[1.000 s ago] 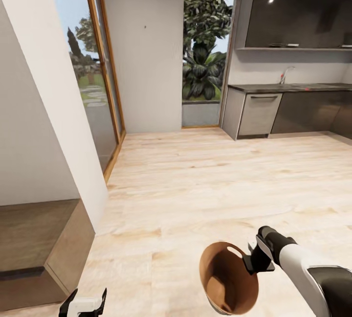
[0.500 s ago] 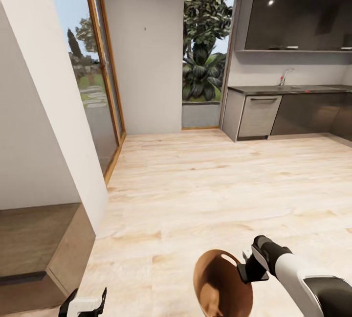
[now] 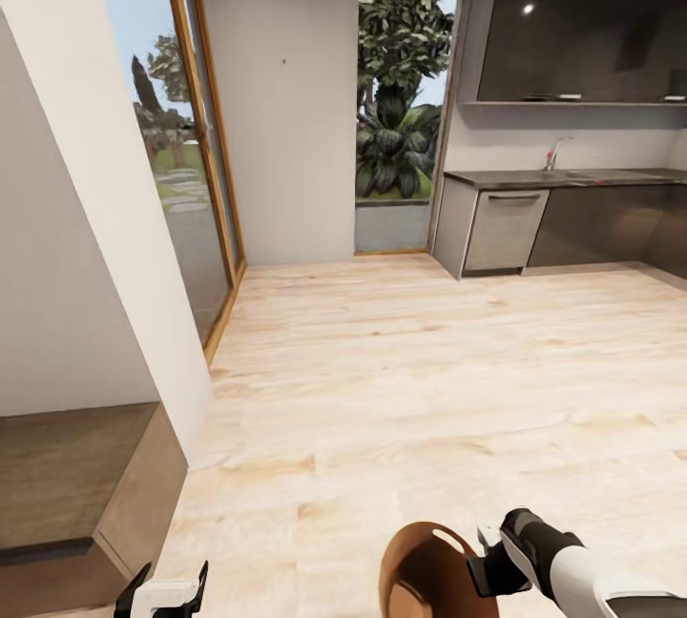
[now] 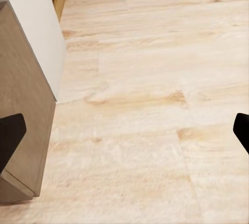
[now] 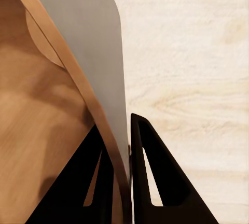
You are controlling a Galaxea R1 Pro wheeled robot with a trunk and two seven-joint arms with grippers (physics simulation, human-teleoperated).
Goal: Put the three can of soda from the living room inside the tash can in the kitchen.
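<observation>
Pale wood plank floor (image 4: 155, 94) spreads across the scene. A brown wood-faced cabinet corner (image 4: 23, 130) stands on it beside a white wall edge (image 4: 41, 32). Two black fingertips (image 4: 10, 136) of the left gripper (image 4: 124, 133) sit wide apart, holding nothing.

Pale wood floor (image 3: 401, 360) beneath the pincers; ahead, glass door (image 3: 186, 170), window (image 3: 401, 93), tap (image 3: 553, 153).
</observation>
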